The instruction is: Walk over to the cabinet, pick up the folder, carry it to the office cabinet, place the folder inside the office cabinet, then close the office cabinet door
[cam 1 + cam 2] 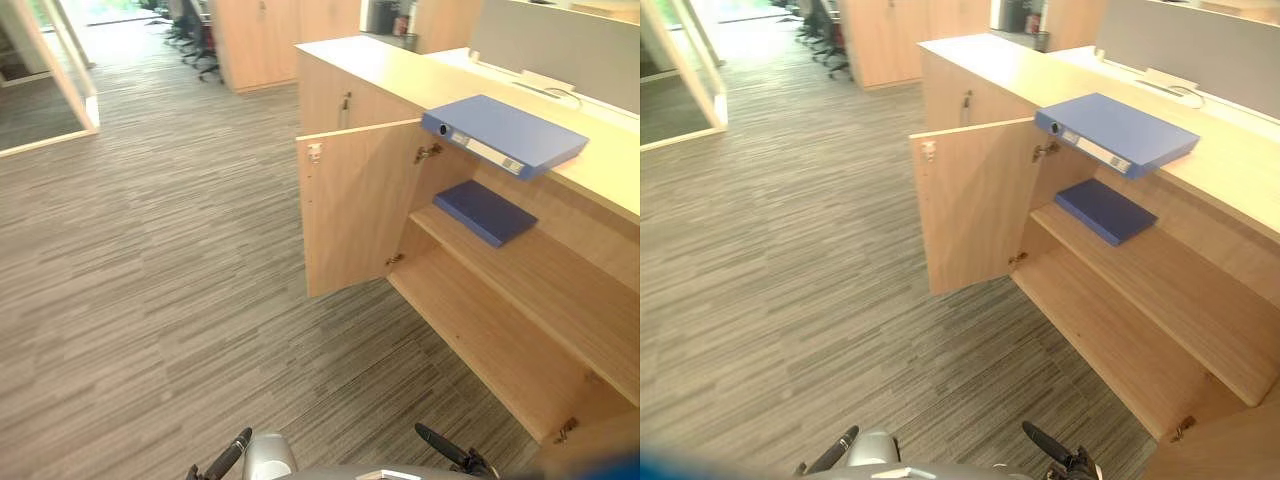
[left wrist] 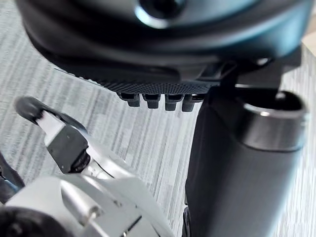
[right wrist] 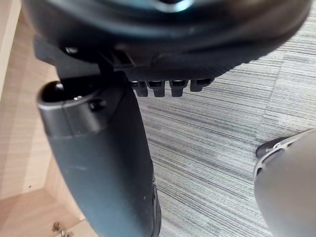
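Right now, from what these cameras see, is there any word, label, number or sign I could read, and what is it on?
No text here can be read.
White spine label on the blue lever-arch folder atop the cabinet: print too small and blurred to read.
Dark blue folder on the shelf: no label visible.
Open cabinet door: plain wood, no sign.

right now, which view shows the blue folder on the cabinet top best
The right eye view: the blue folder lies whole, nearer mid-picture. The left eye view shows it whole, further right. The wrist views face carpet.
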Tool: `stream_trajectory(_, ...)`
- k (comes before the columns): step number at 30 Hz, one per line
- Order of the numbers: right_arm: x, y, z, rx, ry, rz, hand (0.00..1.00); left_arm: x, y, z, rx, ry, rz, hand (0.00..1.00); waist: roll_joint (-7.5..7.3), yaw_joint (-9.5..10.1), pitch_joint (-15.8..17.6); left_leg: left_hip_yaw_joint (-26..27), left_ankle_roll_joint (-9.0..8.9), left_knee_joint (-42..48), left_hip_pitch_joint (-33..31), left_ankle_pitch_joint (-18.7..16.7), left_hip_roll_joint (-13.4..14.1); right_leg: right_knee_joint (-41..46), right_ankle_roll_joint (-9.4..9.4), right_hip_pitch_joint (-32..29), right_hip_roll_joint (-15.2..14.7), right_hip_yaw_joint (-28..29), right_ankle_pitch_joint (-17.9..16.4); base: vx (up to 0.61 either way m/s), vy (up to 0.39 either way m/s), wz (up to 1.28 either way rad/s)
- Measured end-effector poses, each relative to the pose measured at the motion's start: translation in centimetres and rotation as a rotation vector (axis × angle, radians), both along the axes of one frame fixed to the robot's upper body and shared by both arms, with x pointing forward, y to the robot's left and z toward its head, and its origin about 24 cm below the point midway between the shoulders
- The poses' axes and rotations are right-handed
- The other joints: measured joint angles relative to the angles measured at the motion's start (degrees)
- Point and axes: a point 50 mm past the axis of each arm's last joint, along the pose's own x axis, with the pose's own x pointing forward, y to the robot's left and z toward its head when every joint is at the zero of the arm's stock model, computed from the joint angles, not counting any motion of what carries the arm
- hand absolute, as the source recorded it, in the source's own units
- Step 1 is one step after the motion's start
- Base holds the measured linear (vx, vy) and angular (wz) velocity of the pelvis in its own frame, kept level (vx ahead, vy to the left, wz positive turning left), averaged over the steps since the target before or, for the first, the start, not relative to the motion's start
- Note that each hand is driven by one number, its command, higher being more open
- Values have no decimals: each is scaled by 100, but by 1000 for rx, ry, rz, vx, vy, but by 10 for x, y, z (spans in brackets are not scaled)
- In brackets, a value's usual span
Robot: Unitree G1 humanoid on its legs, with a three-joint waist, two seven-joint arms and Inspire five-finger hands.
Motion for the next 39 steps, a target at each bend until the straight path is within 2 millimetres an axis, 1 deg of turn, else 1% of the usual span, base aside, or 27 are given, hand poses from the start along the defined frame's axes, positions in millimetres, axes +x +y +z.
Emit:
stream_trajectory(1, 3, 3, 0, 4, -4, 17, 100, 0, -1, 0, -4, 2, 2, 100, -32, 3, 18, -369, -102, -921, -13, -38, -309, -43, 126, 116, -100, 274, -47, 430, 212, -132)
stream_trajectory(2, 3, 5, 0, 9, -4, 15, 100, 0, -1, 0, -2, 1, 5, 100, -43, 2, 15, -603, -149, -1422, 33, -8, -476, -40, 222, 145, -154, 378, -90, 428, 265, -123)
stream_trajectory(3, 2, 5, -1, 12, 1, 12, 100, 0, -4, -1, -6, 3, 9, 100, 15, 4, -37, -1078, -47, -2150, 90, 205, -672, -17, 424, 208, -219, 521, -205, 541, 396, -126)
stream_trajectory(4, -2, 1, -1, 1, 6, 19, 100, -4, -9, -2, -18, 15, 21, 100, 151, 45, -126, -1080, -81, -2308, 172, 708, -590, 154, 666, 233, -245, 640, -371, 454, 342, -133)
stream_trajectory(5, -2, 3, -1, 9, 6, 22, 100, -6, -7, -2, -17, 18, 37, 100, 113, 105, -156, -869, -128, -2193, 242, 588, -582, 340, 783, 219, -363, 702, -463, 528, 412, -139)
stream_trajectory(6, -5, 8, -2, 15, 11, 40, 100, -10, -3, -2, -9, 30, 56, 100, -42, 149, -310, -518, -47, -2261, 409, 396, -633, 827, 950, -42, -630, 631, -518, 320, 251, -139)
stream_trajectory(8, -6, 17, -3, 44, 9, 50, 100, -10, 7, -1, 13, 27, 61, 100, -309, 204, -454, 80, 97, -2550, 814, 283, -748, 2061, 1042, -674, -1148, 282, -421, 359, 289, -124)
stream_trajectory(9, -7, 18, -3, 49, 10, 43, 100, -10, 8, -1, 14, 29, 56, 100, -342, 194, -449, 195, 121, -2649, 977, 271, -786, 2368, 1024, -787, -1305, 110, -334, 349, 272, -89)
stream_trajectory(10, -9, 16, -4, 52, 15, 20, 100, -12, 9, -2, 9, 47, 36, 100, -336, 147, -442, 409, 179, -2867, 1380, 239, -828, 2942, 901, -910, -1709, -518, -218, 257, 192, -66)
stream_trajectory(12, -9, 13, -4, 49, 19, 11, 100, -12, 8, -3, 2, 55, 13, 100, -275, 106, -430, 604, 236, -3198, 1788, 238, -809, 3238, 768, -1003, -2038, -1188, -282, 201, 143, -58)
stream_trajectory(13, -9, 12, -4, 46, 21, 17, 100, -12, 7, -3, -1, 56, 4, 100, -256, 99, -427, 654, 243, -3301, 1896, 242, -787, 3215, 752, -1028, -2076, -1327, -297, 145, 49, -49)
stream_trajectory(15, -5, 7, -3, 34, 11, 26, 100, -12, 5, -4, -5, 71, -47, 100, -139, 49, -395, 863, 241, -3544, 2179, 242, -617, 2725, 761, -1208, -1980, -1563, -338, 126, -78, -53)
stream_trajectory(18, 4, 1, -1, 20, -13, 35, 100, -6, 2, -4, 3, 79, -125, 100, 1, -62, -301, 1131, 74, -3931, 2502, 305, -388, 1935, 932, -1581, -1849, -1697, -187, 143, -209, -53)
stream_trajectory(19, 5, -1, 0, 15, -16, 37, 100, -4, 2, -4, 15, 83, -166, 100, 2, -80, -244, 1234, -91, -4089, 2626, 310, -307, 1394, 882, -1700, -1753, -1659, 289, 191, -321, -44)
stream_trajectory(20, 3, -1, -1, 19, -15, 31, 100, -3, 4, -3, 23, 86, -187, 100, -26, -95, -229, 1217, -145, -4131, 2692, 298, -284, 1352, 764, -1674, -1695, -1634, 548, 179, -309, -32)
stream_trajectory(24, 4, -11, 1, -8, -15, 29, 100, 3, -9, -5, 6, 77, -230, 100, 201, -134, -238, 943, -296, -4402, 2851, 342, 201, 1410, 502, -1658, -1052, -1803, 30, 251, -362, -9)
stream_trajectory(25, 3, -9, 1, -5, -13, 27, 100, 3, -8, -4, 7, 74, -214, 100, 193, -135, -232, 806, -319, -4177, 2804, 354, 370, 1374, 398, -1547, -898, -1889, -73, 259, -383, 10)
stream_trajectory(26, 3, -9, 1, -3, -12, 27, 100, 4, -7, -4, 9, 72, -210, 100, 185, -135, -228, 774, -324, -4072, 2770, 351, 418, 1347, 375, -1498, -862, -1909, -98, 273, -375, 14)
stream_trajectory(28, 2, -2, -1, 13, -5, 30, 100, 6, -3, -2, 18, 43, -134, 100, 103, -119, -201, 346, -310, -2123, 2054, 348, 797, 922, 290, -1008, -545, -1985, -138, 248, -287, 4)
stream_trajectory(29, 2, -2, -1, 13, -4, 32, 100, 6, -4, -1, 15, 34, -116, 100, 119, -102, -203, 205, -252, -1498, 1815, 378, 872, 814, 264, -882, -454, -1973, -131, 272, -186, -21)
stream_trajectory(30, 1, -2, -1, 12, -1, 26, 100, 5, -3, -1, 13, 28, -82, 100, 167, -66, -209, 72, -231, -414, 1410, 356, 985, 609, 240, -651, -299, -1916, -123, 265, -100, -29)
stream_trajectory(31, 1, -1, -1, 12, 2, 32, 100, 5, -3, -1, 10, 26, -79, 100, 156, -47, -206, 83, -192, 274, 1081, 318, 984, 425, 231, -428, -230, -1858, -128, 317, -110, -27)
stream_trajectory(33, 2, 3, -1, 16, 5, 43, 100, 7, 0, 0, 23, 25, -81, 100, 63, -39, -187, 234, -229, 551, 675, 194, 917, 199, 247, -180, -223, -1725, -115, 278, -25, -32)
stream_trajectory(35, 3, 5, -2, 25, 16, 41, 100, 9, 1, 1, 34, 20, -86, 100, 23, 34, -156, 335, -322, 21, 481, 21, 800, 31, 293, -18, -264, -1502, -61, 276, 61, -65)
stream_trajectory(37, 5, 7, -3, 29, 21, 32, 100, 14, 3, 3, 53, 11, -106, 100, -59, 108, -110, 304, -377, -1104, 506, -14, 493, 5, 331, 98, -450, -1248, -41, 235, 156, -74)
stream_trajectory(38, 5, 8, -3, 28, 24, 28, 100, 16, 4, 4, 64, 13, -123, 100, -85, 108, -96, 140, -358, -1891, 498, 59, 264, -61, 409, 177, -573, -1137, -7, 325, 295, -64)
stream_trajectory(39, 3, 7, -3, 24, 28, 26, 100, 17, 3, 4, 68, 15, -135, 100, -62, 102, -106, -134, -286, -2657, 513, 452, 66, -157, 581, 247, -662, -1038, 21, 329, 328, -59)
